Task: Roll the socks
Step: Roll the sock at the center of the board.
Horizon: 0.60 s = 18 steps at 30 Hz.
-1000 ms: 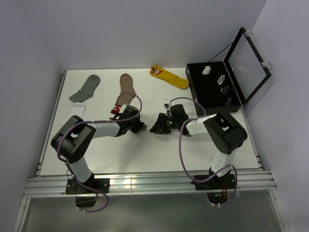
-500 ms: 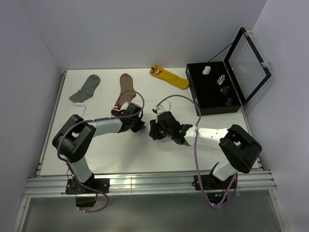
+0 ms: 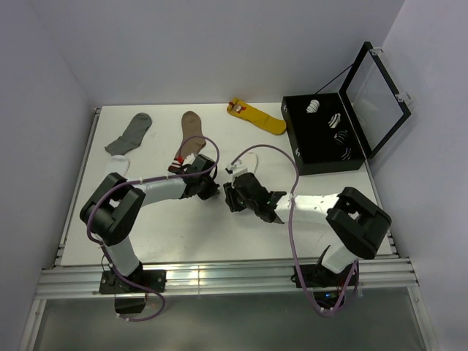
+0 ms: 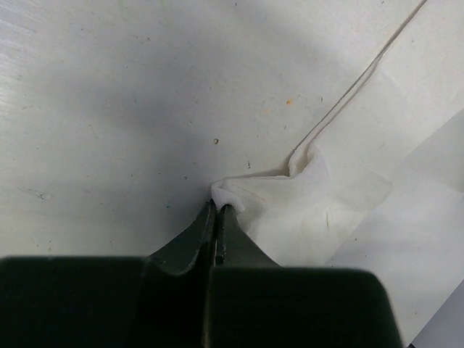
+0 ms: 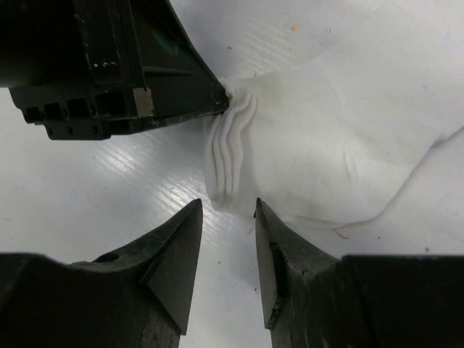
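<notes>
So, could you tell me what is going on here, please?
The two arms are working on the white socks at the middle of the table. The left gripper is shut on their layered edge, low at the tabletop. The right gripper is open, its tips right at that same edge, gripping nothing. The rest of the fabric lies flat, not rolled.

— Where can a claw pass?
— The near strip of tabletop [image 3: 219,238] lies bare.
— And in the middle?
— Tight. The left claw [image 4: 217,212], pinched on the socks [image 5: 326,123], blocks one side of the folded edge; the right claw [image 5: 227,206], jaws parted, faces it just apart.
— Behind?
— The brown sock [image 3: 191,131] lies there, the black box [image 3: 322,139] to the right; its open lid [image 3: 376,91] seems to lean outward past the tabletop, hard to tell.
</notes>
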{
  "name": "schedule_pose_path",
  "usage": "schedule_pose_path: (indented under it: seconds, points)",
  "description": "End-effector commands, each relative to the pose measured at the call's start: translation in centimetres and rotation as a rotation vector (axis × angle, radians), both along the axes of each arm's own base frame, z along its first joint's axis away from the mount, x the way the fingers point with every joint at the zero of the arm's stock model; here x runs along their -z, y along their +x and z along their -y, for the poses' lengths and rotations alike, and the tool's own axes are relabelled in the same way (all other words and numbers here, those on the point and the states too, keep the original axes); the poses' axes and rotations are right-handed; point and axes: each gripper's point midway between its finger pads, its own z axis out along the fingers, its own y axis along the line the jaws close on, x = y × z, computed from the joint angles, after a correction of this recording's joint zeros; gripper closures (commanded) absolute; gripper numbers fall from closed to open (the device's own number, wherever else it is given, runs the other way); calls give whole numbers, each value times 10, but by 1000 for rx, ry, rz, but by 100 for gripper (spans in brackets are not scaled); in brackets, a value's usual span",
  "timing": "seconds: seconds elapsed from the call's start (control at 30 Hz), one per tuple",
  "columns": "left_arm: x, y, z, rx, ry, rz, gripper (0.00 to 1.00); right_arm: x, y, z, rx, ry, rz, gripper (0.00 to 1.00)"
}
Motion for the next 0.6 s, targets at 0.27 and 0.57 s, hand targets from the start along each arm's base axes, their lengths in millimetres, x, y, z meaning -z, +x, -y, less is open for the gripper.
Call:
schedule_pose_path:
  seconds: [0.27,0.57]
  points:
    - [33,-27,-29,12,158,-117,100,-2,15,-25,4,47,27,59]
    - [33,-26,-32,3,169,-114,100,24,19,2,139,67,-92,72]
